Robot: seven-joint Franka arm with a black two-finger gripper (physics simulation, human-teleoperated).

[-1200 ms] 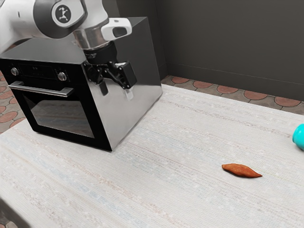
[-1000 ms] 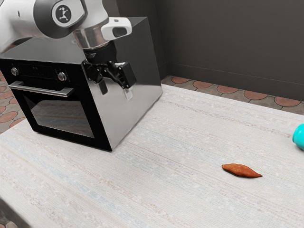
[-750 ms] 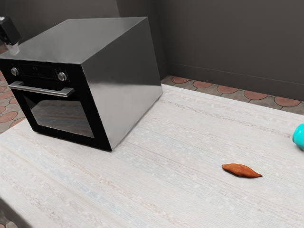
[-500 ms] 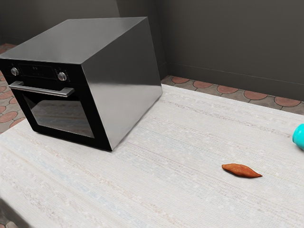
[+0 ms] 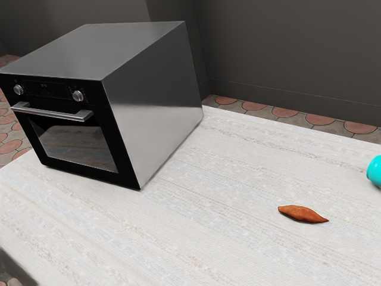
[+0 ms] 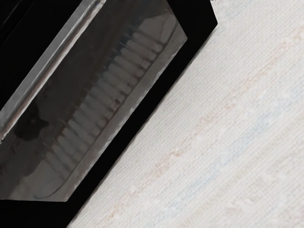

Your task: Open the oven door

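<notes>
And there it was, operator: oven door (image 5: 78,148) sat shut, at exterior view's left, flush in front of oven (image 5: 156,95). Handle (image 5: 52,112) ran across door's top, below knobs (image 5: 78,95). Your wrist view looked onto door glass, handle and pale tabletop (image 5: 196,232). Your pincer, wide or narrow? Couldn't tell! Well apart from oven lay orange-brown tapered thing (image 5: 302,214); turquoise object (image 5: 375,171) sat at exterior view's right edge.

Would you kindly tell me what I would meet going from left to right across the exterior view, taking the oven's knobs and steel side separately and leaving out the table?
First oven knob → second oven knob → oven's steel side → orange-brown sweet potato → turquoise object.
</notes>
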